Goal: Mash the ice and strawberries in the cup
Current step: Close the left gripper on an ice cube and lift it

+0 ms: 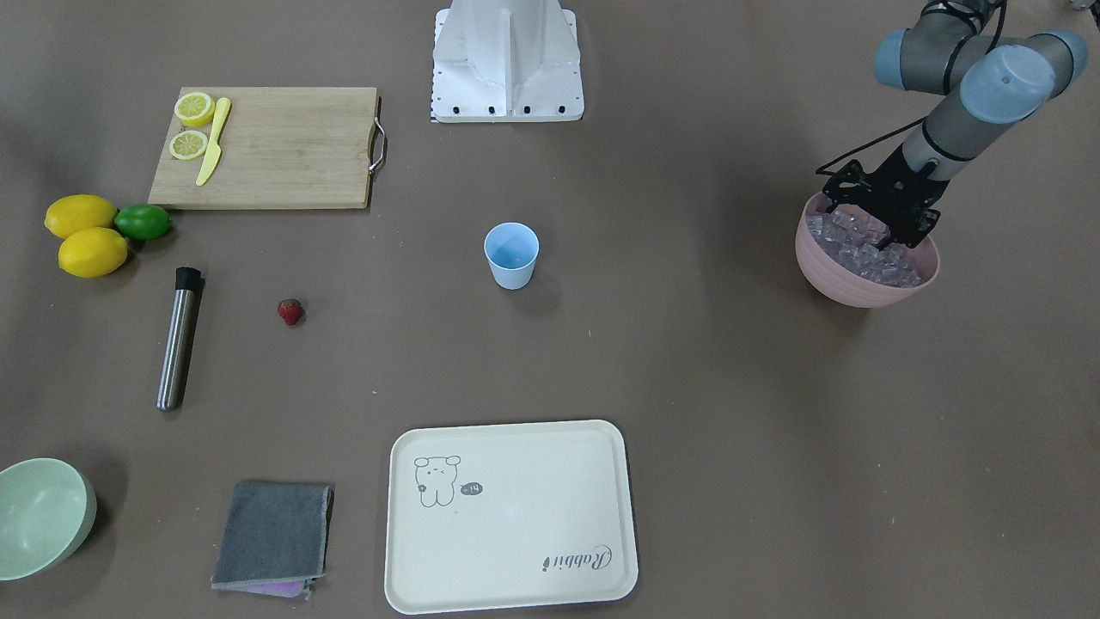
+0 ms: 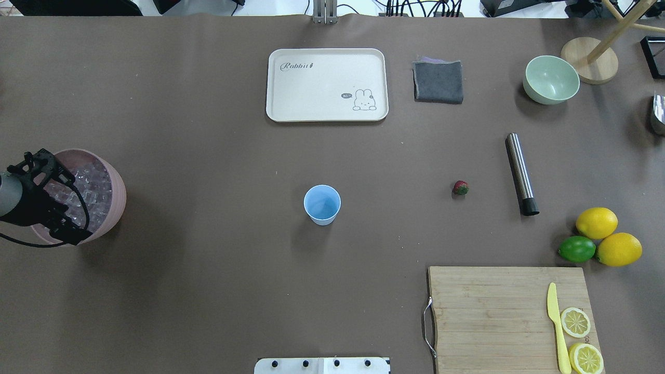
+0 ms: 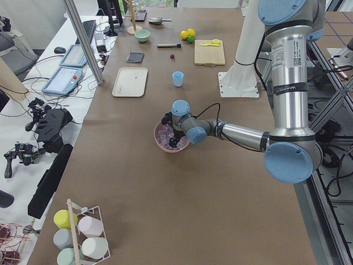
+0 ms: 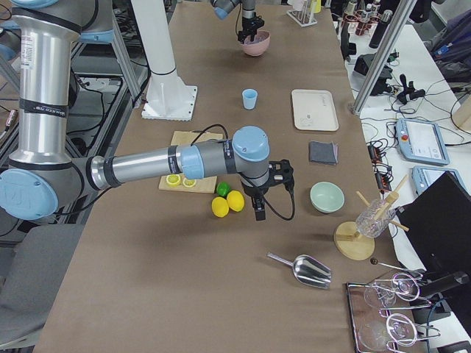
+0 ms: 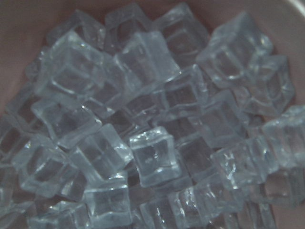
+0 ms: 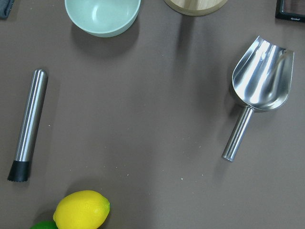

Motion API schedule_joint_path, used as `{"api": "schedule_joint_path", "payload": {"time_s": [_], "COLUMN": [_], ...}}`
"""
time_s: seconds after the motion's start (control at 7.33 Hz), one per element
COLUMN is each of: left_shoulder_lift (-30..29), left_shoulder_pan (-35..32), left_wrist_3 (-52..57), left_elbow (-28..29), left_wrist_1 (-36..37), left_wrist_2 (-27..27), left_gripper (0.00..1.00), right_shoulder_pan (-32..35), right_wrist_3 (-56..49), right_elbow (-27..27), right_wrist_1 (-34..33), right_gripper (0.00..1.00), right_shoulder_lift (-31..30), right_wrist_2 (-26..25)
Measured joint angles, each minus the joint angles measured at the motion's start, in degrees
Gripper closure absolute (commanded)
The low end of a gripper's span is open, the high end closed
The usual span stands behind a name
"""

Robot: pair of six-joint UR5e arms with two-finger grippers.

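Over the pink bowl at nine o'clock of the table in the overhead view, left pincer low on the ice, wide open, cup upright at centre, strawberry at its three o'clock, well apart, right pincer beside lemons, wide open.
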Motion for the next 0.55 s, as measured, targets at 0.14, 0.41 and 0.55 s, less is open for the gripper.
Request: {"api": "schedule_joint_path", "payload": {"time_s": [0.14, 0.41, 0.55], "left_shoulder_lift": [-0.28, -0.84, -1.08], "left_shoulder_pan": [-0.12, -0.38, -0.53], "left_wrist_3": [-0.03, 0.02, 0.05], "left_elbow": [-0.11, -0.27, -0.28], "left_wrist_1": [-0.02, -0.11, -0.12], "left_wrist_2": [-0.29, -0.90, -1.09], "left_gripper": [0.64, 0.82, 0.91], "right_shoulder_pan": [-0.03, -0.05, -0.05], "right_wrist_3": [0.00, -0.06, -0.08], "right_elbow": [0.04, 0.07, 0.10], "right_wrist_1": [0.00, 0.00, 0.00], "right_gripper": [0.00, 0.00, 0.00], "right_shoulder_lift": [0.03, 0.06, 0.06], "right_wrist_2": [0.00, 0.00, 0.00]}}
